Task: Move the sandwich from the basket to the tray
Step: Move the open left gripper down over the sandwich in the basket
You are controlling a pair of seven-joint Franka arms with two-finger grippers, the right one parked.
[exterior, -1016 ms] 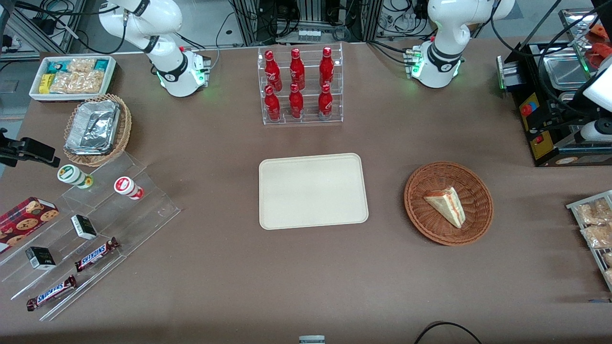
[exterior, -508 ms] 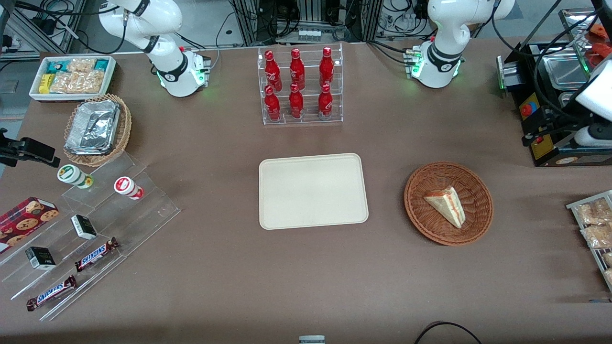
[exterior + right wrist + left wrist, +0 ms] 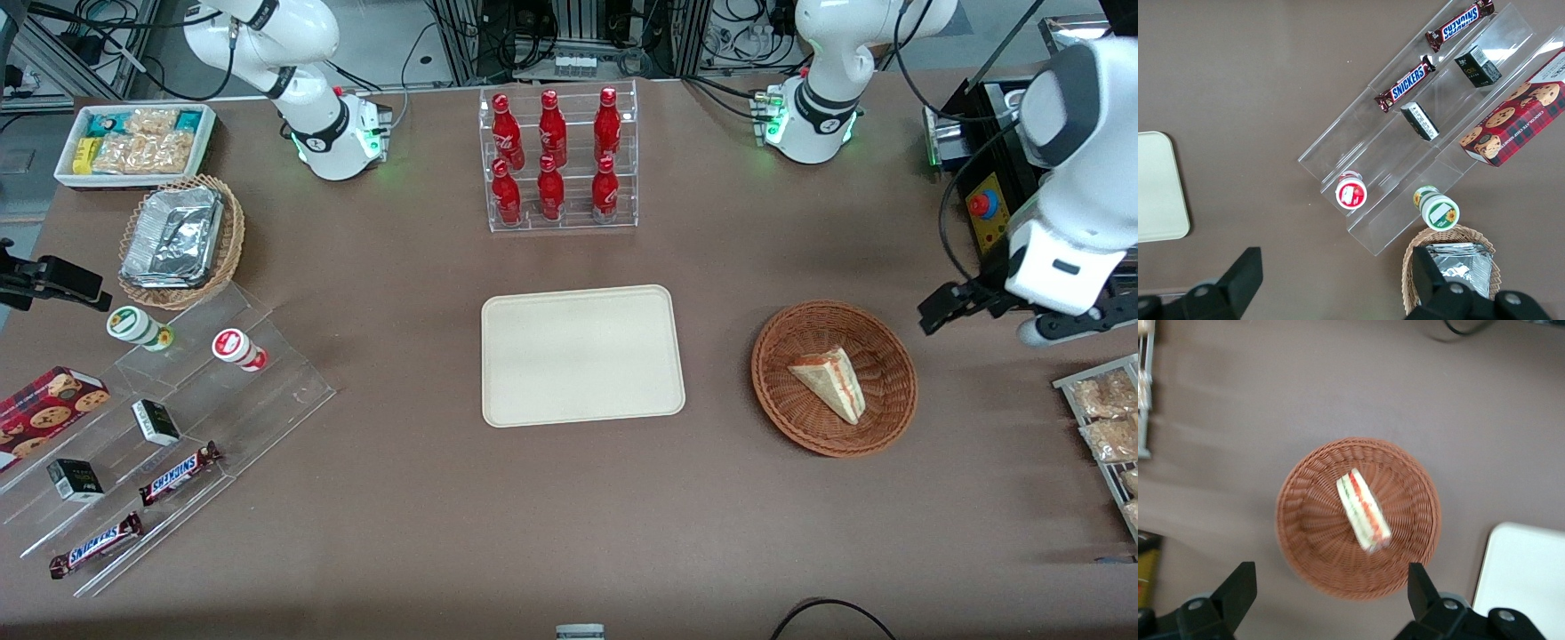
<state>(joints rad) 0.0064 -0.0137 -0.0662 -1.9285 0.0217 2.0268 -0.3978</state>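
The sandwich point(image 3: 830, 380), a pale wedge with a red and green filling edge, lies in the round reddish-brown basket point(image 3: 787, 404). In the left wrist view the sandwich point(image 3: 1363, 509) rests across the middle of the basket point(image 3: 1305, 533). The cream tray point(image 3: 582, 354) lies flat beside the basket, toward the parked arm's end, with nothing on it; its corner point(image 3: 1525, 580) also shows from the wrist. My left gripper point(image 3: 1036, 313) hangs well above the table beside the basket, toward the working arm's end. The gripper point(image 3: 1330, 590) is open, its black fingers point(image 3: 1238, 592) spread wide with nothing between them.
A clear rack of red bottles point(image 3: 556, 160) stands farther from the front camera than the tray. A black machine point(image 3: 987, 204) and a rack of snack bags point(image 3: 1102, 418) sit at the working arm's end. Stepped acrylic shelves with snacks point(image 3: 160, 444) fill the parked arm's end.
My left arm has swung in from the table's end toward the basket, with the open gripper still high above the table. Sandwich, basket and tray have not moved.
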